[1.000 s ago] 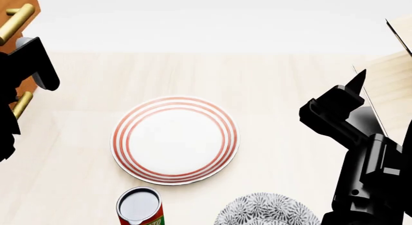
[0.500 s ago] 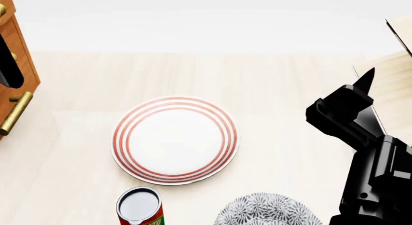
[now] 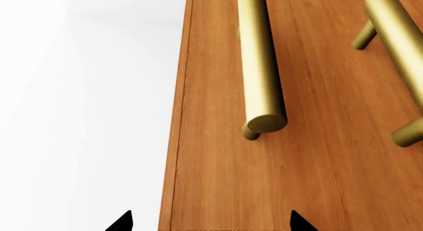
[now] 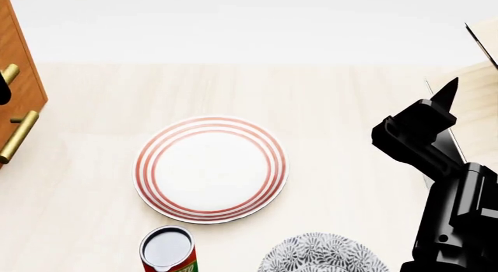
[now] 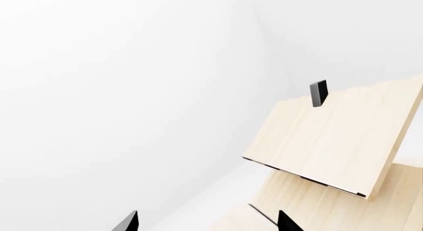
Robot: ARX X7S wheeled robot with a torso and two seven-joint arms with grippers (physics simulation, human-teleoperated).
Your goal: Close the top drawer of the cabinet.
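Two brass handles [image 3: 262,67] run lengthwise along the cabinet [image 3: 218,181] front

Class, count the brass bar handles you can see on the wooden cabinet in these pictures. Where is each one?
2. On the cabinet front at the head view's left edge: one handle higher, one handle below it. More may lie beyond the frame.

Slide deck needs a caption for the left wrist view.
Open left end effector faces the cabinet front with two brass handles.

The orange-brown cabinet [image 4: 20,68] stands at the table's left edge, its top drawer [image 3: 264,142] seemingly flush.
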